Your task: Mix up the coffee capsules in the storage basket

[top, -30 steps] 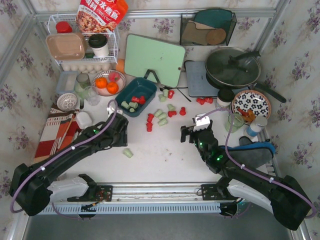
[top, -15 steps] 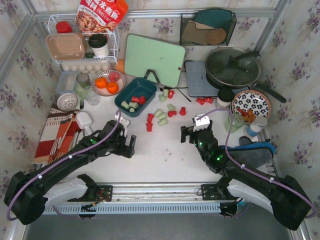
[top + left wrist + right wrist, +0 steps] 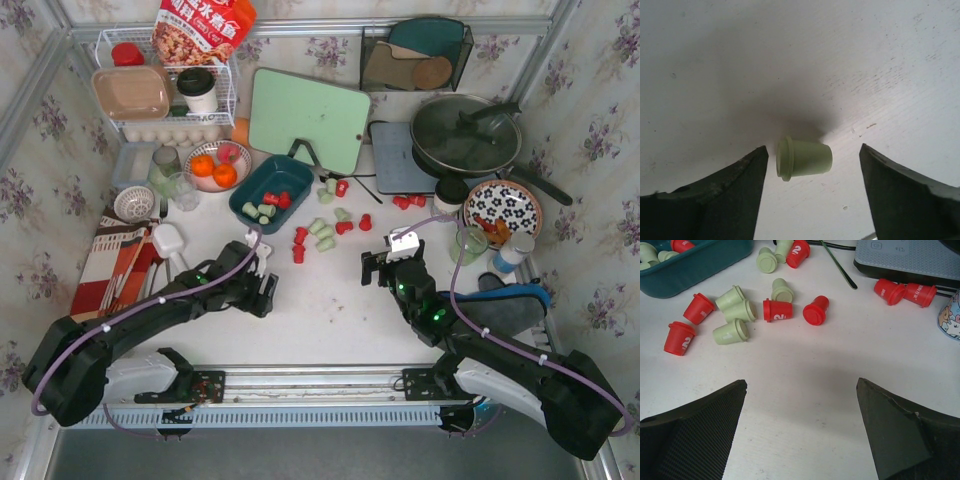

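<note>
The pale green capsule (image 3: 804, 159) lies on its side on the bare tabletop (image 3: 790, 60), between the open jaws of the left pincer (image 3: 812, 150), which hold nothing. Its long axis runs straight across the gap, along the closing line. The wide rim points at 1 finger (image 3: 725, 195) and the narrow closed end points at the other (image 3: 905, 195).

That suits an end-to-end grip, since flat faces meet the pads and the tapered wall cannot squirt out. The rim sits just beside its finger while the narrow end is well apart from the other. I judge the pincer should shift toward the rim first, then close gently so both pads land together and the capsule does not roll.

From above, the capsule seems hidden under the pincer. More loose capsules (image 3: 325, 232), red and green, lie scattered between this spot and the storage basket (image 3: 285, 178), which holds a few of both colours.

The right pincer (image 3: 801, 385) hangs wide open and empty over bare tabletop near that scatter.
</note>
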Motion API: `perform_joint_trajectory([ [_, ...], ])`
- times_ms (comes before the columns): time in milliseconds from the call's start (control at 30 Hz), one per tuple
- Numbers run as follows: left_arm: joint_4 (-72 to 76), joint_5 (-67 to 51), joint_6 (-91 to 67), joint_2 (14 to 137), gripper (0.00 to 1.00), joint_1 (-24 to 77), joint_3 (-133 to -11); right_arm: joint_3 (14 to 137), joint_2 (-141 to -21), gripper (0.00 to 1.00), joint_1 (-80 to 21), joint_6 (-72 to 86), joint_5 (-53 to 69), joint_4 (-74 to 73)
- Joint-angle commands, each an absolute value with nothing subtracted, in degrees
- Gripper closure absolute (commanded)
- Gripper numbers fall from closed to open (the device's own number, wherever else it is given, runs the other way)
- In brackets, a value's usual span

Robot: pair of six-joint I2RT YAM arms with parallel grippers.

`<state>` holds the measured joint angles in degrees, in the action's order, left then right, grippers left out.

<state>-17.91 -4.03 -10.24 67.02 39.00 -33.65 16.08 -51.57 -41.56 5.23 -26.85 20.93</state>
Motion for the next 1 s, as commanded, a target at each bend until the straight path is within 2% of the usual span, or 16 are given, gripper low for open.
perform_joint_trajectory([
  [0, -18.4, -3.8, -11.0, 69.2, 0.3, 39.1, -35.4, 16.6, -51.6, 0.0, -41.5, 5.3, -26.9, 21.8],
  [67, -20.8, -2.4, -12.7, 69.4, 0.37, 39.2, -35.8, 16.6, -51.6, 0.0, -41.5, 5.3, -27.0, 21.8],
  [133, -22.7, -0.3, -14.4, 68.3, 0.39, 39.8, -35.6, 16.7, -51.7, 0.0, -41.6, 5.3, -26.8, 21.8],
  [300, -23.6, 0.9, -15.8, 66.0, 0.38, 40.6, -34.6, 16.9, -52.2, 0.0, -41.6, 5.3, -26.8, 21.7],
  [533, -23.7, -0.8, -15.2, 70.3, 0.36, 40.8, -36.3, 17.0, -52.3, 0.0, -41.6, 5.4, -27.0, 21.6],
  [967, -26.2, 2.0, -16.3, 74.7, 0.43, 42.4, -38.7, 17.0, -52.3, 0.0, -41.6, 5.3, -26.6, 21.5],
])
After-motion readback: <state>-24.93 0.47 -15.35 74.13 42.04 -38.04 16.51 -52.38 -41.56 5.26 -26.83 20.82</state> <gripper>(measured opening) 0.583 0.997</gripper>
